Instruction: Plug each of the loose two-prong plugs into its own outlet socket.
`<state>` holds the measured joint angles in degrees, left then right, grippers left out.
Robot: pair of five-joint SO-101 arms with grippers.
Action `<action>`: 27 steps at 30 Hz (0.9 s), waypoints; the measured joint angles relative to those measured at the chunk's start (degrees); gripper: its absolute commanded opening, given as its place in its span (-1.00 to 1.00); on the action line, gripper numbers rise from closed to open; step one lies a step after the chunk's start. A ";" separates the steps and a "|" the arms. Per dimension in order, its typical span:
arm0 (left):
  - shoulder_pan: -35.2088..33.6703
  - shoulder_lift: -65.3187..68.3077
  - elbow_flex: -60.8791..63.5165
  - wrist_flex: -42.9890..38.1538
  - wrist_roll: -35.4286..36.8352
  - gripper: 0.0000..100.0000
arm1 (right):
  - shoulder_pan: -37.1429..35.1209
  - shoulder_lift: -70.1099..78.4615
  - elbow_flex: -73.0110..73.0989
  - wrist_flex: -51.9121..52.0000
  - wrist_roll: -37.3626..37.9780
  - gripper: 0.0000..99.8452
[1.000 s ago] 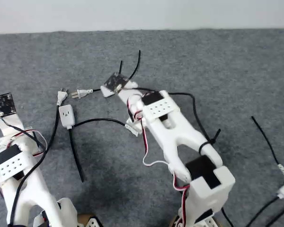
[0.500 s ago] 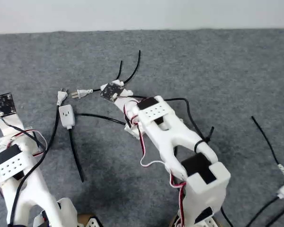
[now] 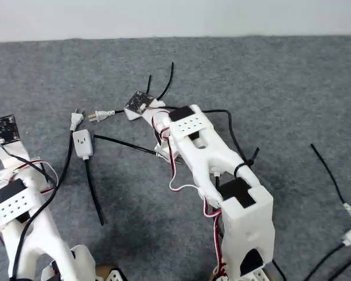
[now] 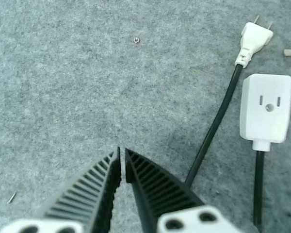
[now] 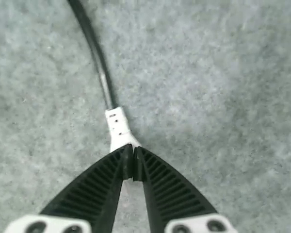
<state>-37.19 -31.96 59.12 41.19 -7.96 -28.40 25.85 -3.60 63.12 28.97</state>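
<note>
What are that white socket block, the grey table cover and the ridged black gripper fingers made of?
Outlet socket: smooth, slightly glossy white, likely moulded plastic. Table cover: fuzzy, mottled grey, probably felt or short-pile carpet. Fingers of the left gripper: matte black with fine ridges, seemingly plastic, perhaps printed.

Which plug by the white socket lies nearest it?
The black-corded plug, its cord running alongside the socket; the second plug lies farther off.
</note>
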 measured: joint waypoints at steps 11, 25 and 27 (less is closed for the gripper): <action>0.00 0.00 0.00 0.00 0.00 -0.97 | -5.80 0.35 -3.69 7.38 12.48 -0.80; 0.00 0.00 0.00 0.00 0.00 -0.97 | -6.86 5.10 -5.27 7.56 24.44 -0.67; 0.00 0.00 0.00 0.00 0.00 -0.97 | -6.86 5.10 -5.27 7.56 25.67 -0.67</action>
<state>-37.19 -31.96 59.12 41.19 -7.96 -35.25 30.95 -8.88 70.68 54.64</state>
